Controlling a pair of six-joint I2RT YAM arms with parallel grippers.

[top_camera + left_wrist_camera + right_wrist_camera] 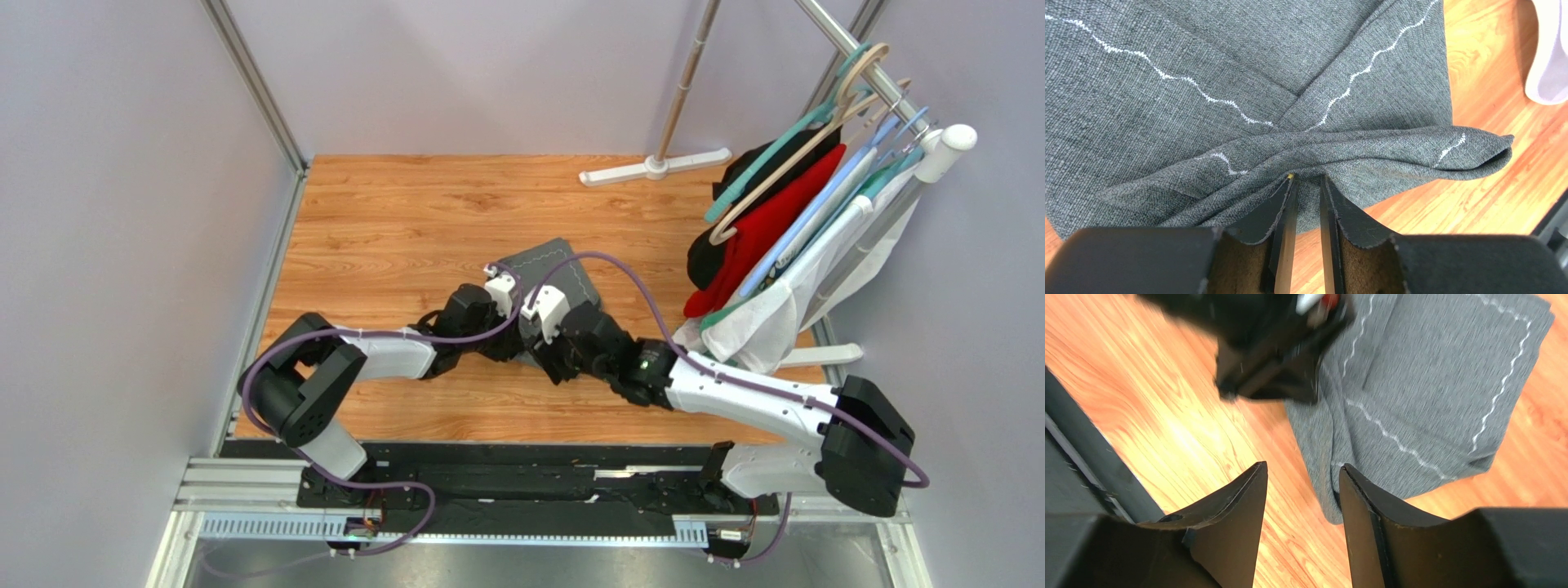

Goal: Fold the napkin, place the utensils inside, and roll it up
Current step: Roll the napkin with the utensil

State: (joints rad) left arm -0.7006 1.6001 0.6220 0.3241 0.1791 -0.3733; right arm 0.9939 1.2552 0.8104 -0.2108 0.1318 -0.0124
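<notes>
Napkin (1229, 73) sits bunched, its fold at the tips of the left jaws.

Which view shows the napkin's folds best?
The left wrist view: the napkin fills the frame, with its overlapping folds and stitching sharp. From the top it is small and half covered; the right wrist view blurs it.

Left arm (393, 355) and right arm (748, 395) both stretched toward the centre, wrists side by side. Right gripper (1303, 470) hangs higher, jaws apart, nothing between them. Left gripper (1308, 181) sits low, jaws narrow. Pinching at the tips? Hard to call.
</notes>
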